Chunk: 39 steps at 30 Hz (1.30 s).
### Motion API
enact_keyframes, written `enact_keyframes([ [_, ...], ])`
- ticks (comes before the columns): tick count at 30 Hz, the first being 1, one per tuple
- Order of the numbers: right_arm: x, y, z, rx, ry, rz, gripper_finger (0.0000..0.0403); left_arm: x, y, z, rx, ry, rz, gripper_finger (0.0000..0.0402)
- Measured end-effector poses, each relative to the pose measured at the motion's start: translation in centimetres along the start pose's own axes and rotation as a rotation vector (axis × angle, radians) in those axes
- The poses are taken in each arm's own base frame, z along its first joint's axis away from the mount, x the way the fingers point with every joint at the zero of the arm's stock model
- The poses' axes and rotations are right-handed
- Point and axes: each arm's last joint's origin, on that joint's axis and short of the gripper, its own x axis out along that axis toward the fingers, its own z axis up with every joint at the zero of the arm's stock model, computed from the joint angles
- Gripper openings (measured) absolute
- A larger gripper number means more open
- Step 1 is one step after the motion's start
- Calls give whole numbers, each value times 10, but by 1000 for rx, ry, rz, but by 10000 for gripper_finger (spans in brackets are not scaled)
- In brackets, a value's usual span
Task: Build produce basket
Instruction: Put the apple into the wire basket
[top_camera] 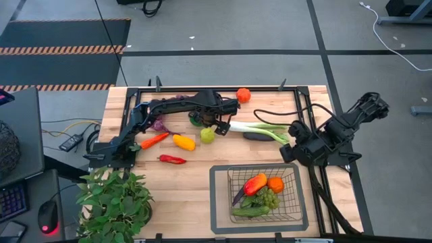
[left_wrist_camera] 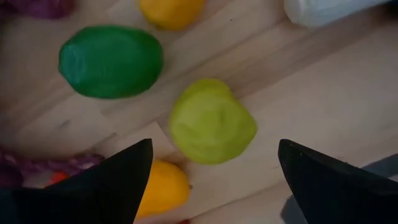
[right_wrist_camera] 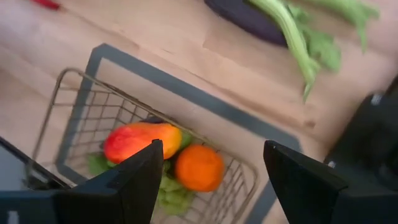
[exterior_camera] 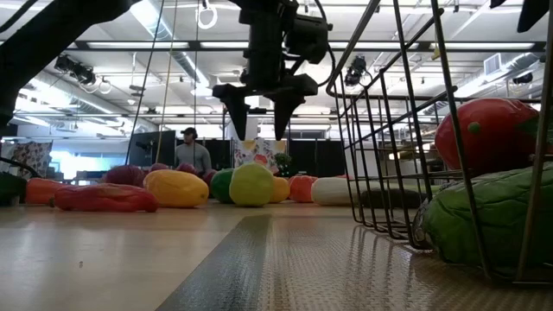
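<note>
high view, basket: the wire basket sits near the front right of the tabletop with a handful of produce already in: a red-orange pepper, an orange tomato, green grapes and a cucumber. I'd call it roughly a third done.
high view, still out: pale green fruit, yellow pepper, carrot, red chili, leek, dark eggplant, another orange tomato, plus something purple under the left arm. So most of the sorting is still left.
high view, arms: left pincer is reaching over the pile, right beside the pale green fruit; right pincer waits just behind the basket's far right corner.
low view: left pincer hangs above the pale green fruit, fingers apart, nothing in them, not touching yet. Basket wall is close on the right.
left wrist view: fingers spread wide either side of the pale green fruit, a darker green lime next to it. Looks like the next pick, my guess.
right wrist view: right pincer is apart and empty, looking down at the basket with the pepper and tomato inside.
</note>
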Motion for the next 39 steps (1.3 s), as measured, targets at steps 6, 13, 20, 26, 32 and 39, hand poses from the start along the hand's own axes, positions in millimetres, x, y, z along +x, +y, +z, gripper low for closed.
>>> enact_keyframes([
  [6,-3,-4,12,-240,-21,30,281,-2,-16,-7,-121,-11,-96,354],
  [13,-15,-15,21,-354,-103,107,281,22,-29,-16,-324,40,-23,354],
  [20,-27,-30,23,-372,-94,174,281,34,-28,-13,-430,5,51,354],
  [26,-33,-40,26,-333,-150,188,281,33,-15,-18,-425,10,197,354],
  [32,-34,-42,30,-303,-180,179,281,35,-16,-12,-428,-6,170,354],
  [39,-33,-42,32,-283,-187,170,281,54,-23,-7,-448,35,142,354],
])
